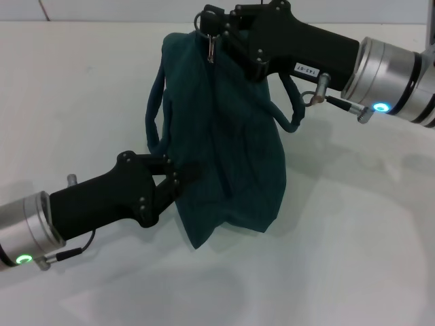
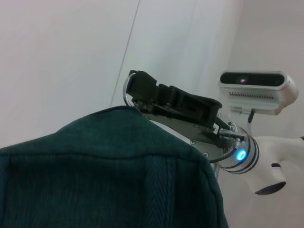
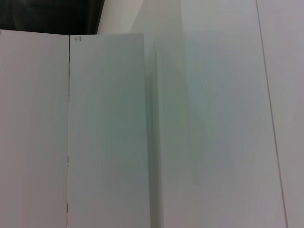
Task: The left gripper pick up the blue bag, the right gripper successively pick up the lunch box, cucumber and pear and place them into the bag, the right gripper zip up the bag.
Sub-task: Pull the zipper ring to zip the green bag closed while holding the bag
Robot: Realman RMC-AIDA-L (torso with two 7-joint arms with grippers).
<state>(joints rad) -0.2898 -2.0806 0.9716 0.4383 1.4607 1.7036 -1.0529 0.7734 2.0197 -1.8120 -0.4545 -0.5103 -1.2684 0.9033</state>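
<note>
Evidently the closing of the blue bag point(image 1: 228, 146) is being dealt with, for it is being held between both arms above the white tabletop point(image 1: 353, 258). The left gripper point(image 1: 173, 183) is being kept at the bag's lower side edge, its jaws clamped together on the cloth; this hold is probably being used to keep the fabric taut and stop it swinging. The right gripper point(image 1: 212, 30) is being held at the bag's top, its jaws pinched on the metal zipper pull point(image 1: 211, 47), which is seen at the upper end of the dark zip line running down the front. By that position the zip is judged to be nearly or fully drawn. One carrying strap point(image 1: 292, 109) is hanging loose under the right arm, another looping at the bag's left side. No lunch box, cucumber or pear is being shown outside the bag; whether they are inside cannot be told. From the left wrist, the bag's cloth is being seen close up, with the right gripper just beyond it.
</note>
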